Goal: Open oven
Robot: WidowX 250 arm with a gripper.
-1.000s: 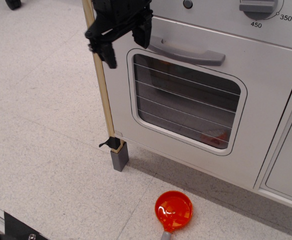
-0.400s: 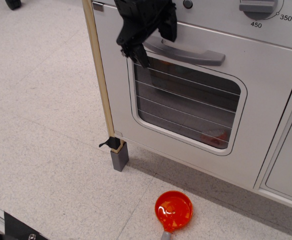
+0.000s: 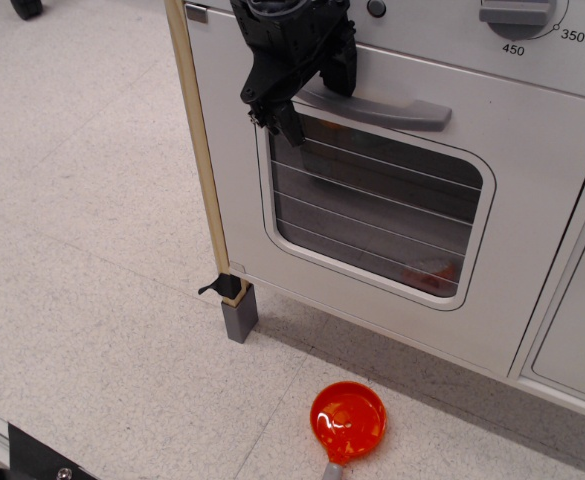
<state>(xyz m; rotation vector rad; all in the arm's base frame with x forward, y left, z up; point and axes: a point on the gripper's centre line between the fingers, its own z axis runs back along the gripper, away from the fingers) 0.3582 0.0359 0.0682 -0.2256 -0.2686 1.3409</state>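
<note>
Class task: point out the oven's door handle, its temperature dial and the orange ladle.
door handle (image 3: 392, 108), only view, middle of bar
temperature dial (image 3: 517, 14), only view, grey knob
orange ladle (image 3: 348, 421), only view, bowl

White oven (image 3: 532, 200) with grey bar handle (image 3: 382, 104), dark window (image 3: 372, 205) crossed by thin pale wire lines, grey dial (image 3: 517, 12), black gripper (image 3: 312, 95), translucent orange ladle (image 3: 348, 420), pale wooden strip (image 3: 200, 150), speckled off-white floor (image 3: 82, 250)
</note>
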